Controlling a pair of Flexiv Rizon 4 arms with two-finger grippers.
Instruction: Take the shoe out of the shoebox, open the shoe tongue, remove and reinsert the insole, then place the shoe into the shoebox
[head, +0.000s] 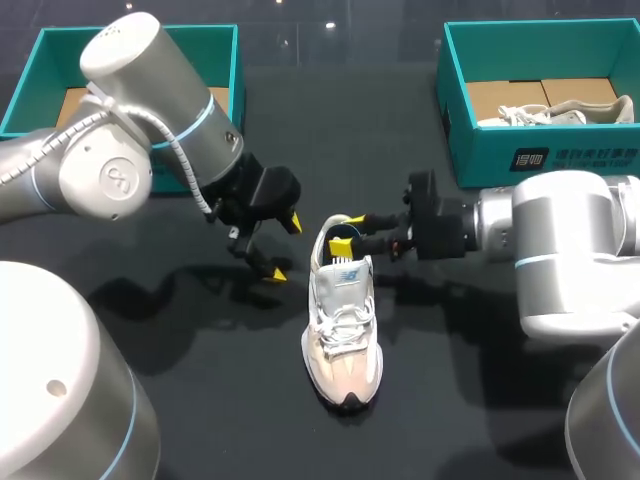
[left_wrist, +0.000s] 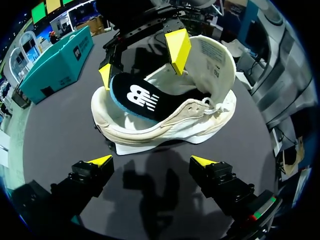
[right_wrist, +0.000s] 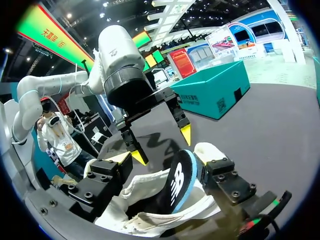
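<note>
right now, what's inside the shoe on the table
A black insole sits in the shoe, its heel end raised above the collar between the open fingers of the right gripper. Its front end is hidden under the tongue and laces.

Two shoeboxes (head: 30, 80) (head: 540, 155) (both teal) are in view. There are two shoes (head: 343, 330) (head: 560, 112), both pale, and one insole (left_wrist: 137, 97), black. Two robot arms (head: 100, 170) (head: 570, 250) come in, each carrying one gripper, which makes two grippers (head: 283, 247) (head: 349, 232). There is one table (head: 450, 400).
</note>
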